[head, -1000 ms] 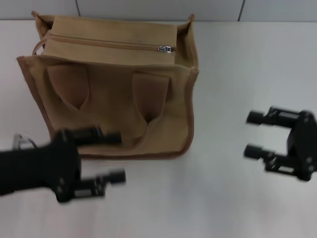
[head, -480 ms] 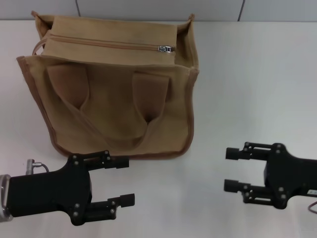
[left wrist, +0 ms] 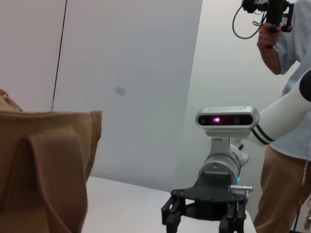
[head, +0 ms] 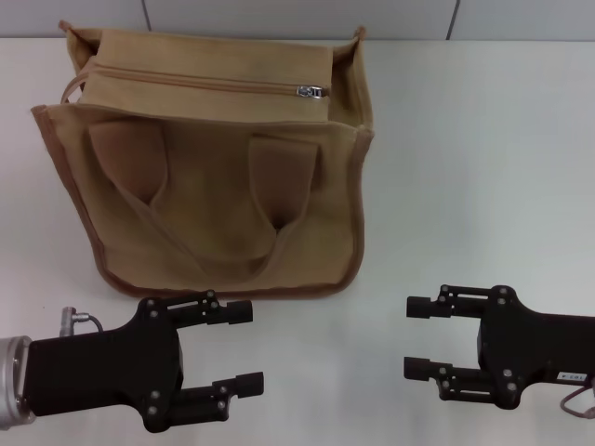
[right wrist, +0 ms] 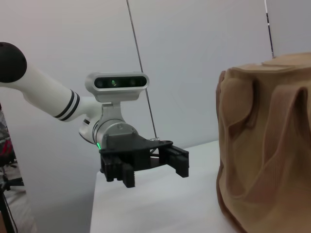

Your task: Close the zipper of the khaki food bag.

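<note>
The khaki food bag stands upright at the back left of the white table, one wide handle hanging down its near side. The zipper runs along the top panel, with its silver pull tab near the right end. My left gripper is open and empty, in front of the bag's near bottom edge. My right gripper is open and empty, to the right of and in front of the bag. The bag also shows in the left wrist view and the right wrist view.
The white table stretches to the right of the bag. A grey wall runs behind it. In the left wrist view a person stands beyond the table, holding a camera.
Both grippers have drawn back from the bag toward the table's front. The right gripper has also shifted left. The bag and pull tab have not moved.
</note>
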### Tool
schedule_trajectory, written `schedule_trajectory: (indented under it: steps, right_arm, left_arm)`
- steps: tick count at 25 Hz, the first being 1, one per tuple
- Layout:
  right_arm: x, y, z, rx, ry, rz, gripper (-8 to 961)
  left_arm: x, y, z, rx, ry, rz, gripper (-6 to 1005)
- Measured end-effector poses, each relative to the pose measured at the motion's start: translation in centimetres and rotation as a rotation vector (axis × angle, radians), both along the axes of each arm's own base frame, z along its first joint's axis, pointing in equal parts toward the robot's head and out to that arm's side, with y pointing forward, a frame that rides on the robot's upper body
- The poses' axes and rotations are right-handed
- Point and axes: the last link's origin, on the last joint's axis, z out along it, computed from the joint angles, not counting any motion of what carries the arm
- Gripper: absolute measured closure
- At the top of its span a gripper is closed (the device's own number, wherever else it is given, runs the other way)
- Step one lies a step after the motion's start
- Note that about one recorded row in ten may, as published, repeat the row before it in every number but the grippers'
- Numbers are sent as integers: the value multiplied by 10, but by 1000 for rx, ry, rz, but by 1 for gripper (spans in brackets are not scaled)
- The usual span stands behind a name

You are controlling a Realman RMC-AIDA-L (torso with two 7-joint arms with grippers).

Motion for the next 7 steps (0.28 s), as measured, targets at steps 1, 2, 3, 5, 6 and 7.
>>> schedule_trajectory:
  steps: [1, 2, 3, 5, 6, 7]
  right_arm:
    - [0, -1, -1, -1, 1, -6, 301]
    - [1, -1, -2, -2, 2, -9, 301]
    - [1, -2, -3, -4, 5, -11, 301]
    - [1, -3, -5, -6, 7, -12, 301]
    - [1, -3, -5, -6, 8, -12, 301]
    - [1, -3, -5, -7, 8, -13, 301]
  left_arm:
    - [0, 0, 0, -3, -2, 2, 302]
    - [0, 0, -1, -4, -3, 3, 302]
    - [0, 0, -1, -3, -2, 4, 302]
    - [0, 0, -1, -3, -1, 4, 302]
    - [0, 0, -1, -3, -1, 4, 302]
    - [0, 0, -1, -3, -1, 3, 302]
